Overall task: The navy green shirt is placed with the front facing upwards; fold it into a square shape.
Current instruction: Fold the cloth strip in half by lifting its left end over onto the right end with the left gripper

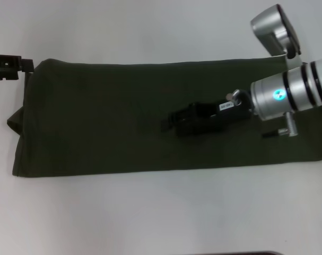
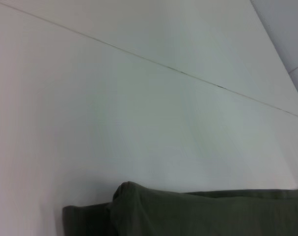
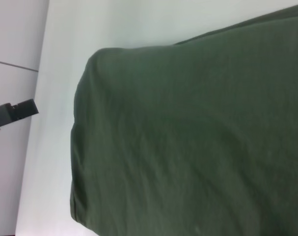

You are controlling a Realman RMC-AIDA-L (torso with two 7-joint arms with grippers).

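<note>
One navy green shirt lying as a long folded band across the white table, right pincer above its middle, grip unclear, left pincer at its far left corner, grip unclear, bare table along both long edges.

No legible text, brand, number or sign observed; a small white label on the right gripper carries dark print too small to read.

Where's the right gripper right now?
In the head view, the right gripper hovers over the middle of the folded dark olive-green shirt, right of centre; the left gripper sits at its far-left corner.
</note>
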